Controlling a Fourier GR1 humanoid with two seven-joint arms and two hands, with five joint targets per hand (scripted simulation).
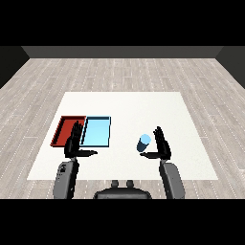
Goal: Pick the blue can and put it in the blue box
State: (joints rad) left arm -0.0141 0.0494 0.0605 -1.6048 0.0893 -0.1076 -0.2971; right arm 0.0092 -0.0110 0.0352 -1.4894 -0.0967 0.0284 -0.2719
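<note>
A light blue can [144,142] stands on the white table [124,107], right of centre. My right hand [162,144] is just to its right, fingers straight up and thumb reaching left below the can, not touching it. The light blue tray [97,130] lies to the left of the can, with the red tray [66,129] against its left side. My left hand [73,143] hovers open over the near edge of the two trays, thumb pointing right.
Both trays hold nothing. Grey wooden floor surrounds the table. The table's near edge runs just behind both forearms.
</note>
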